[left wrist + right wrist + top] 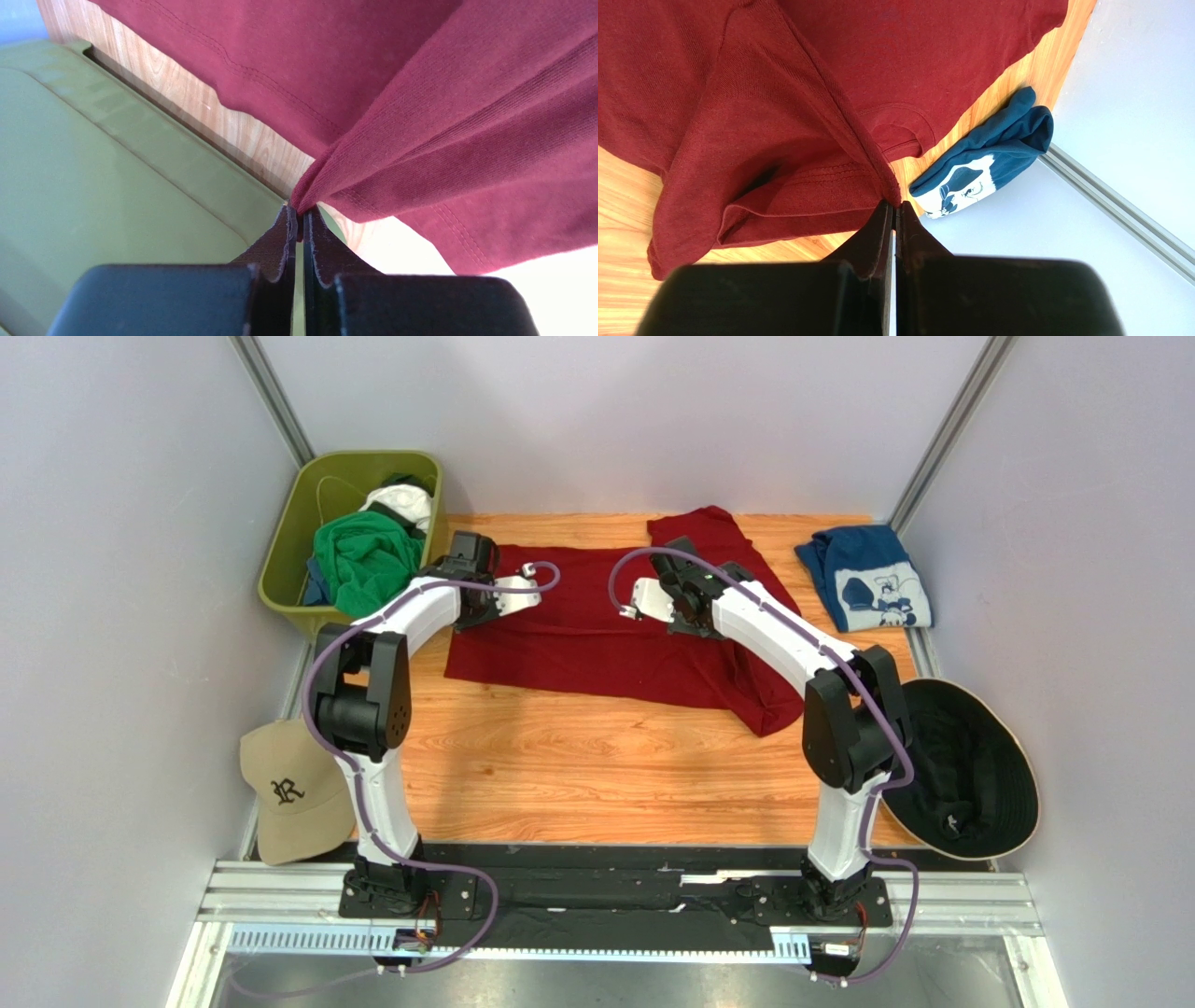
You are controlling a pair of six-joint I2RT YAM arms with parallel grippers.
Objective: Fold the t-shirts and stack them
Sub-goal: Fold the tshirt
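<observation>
The dark red t-shirt (603, 637) lies spread on the wooden table (589, 770), partly lifted at two points. My left gripper (530, 592) is shut on a pinch of its cloth (393, 126) near the left edge. My right gripper (634, 599) is shut on a fold of the same shirt (773, 140) near the middle. The navy-blue t-shirt (866, 578) with white cartoon print lies folded at the back right; it also shows in the right wrist view (983, 164). The bright green t-shirt (368, 560) lies bunched in the olive bin (292, 546).
The olive bin at the back left also holds a white item (400, 500); its wall (105, 175) is close under the left gripper. A tan baseball cap (292, 791) lies at the front left. A round open bin with a dark inside stands at the front right.
</observation>
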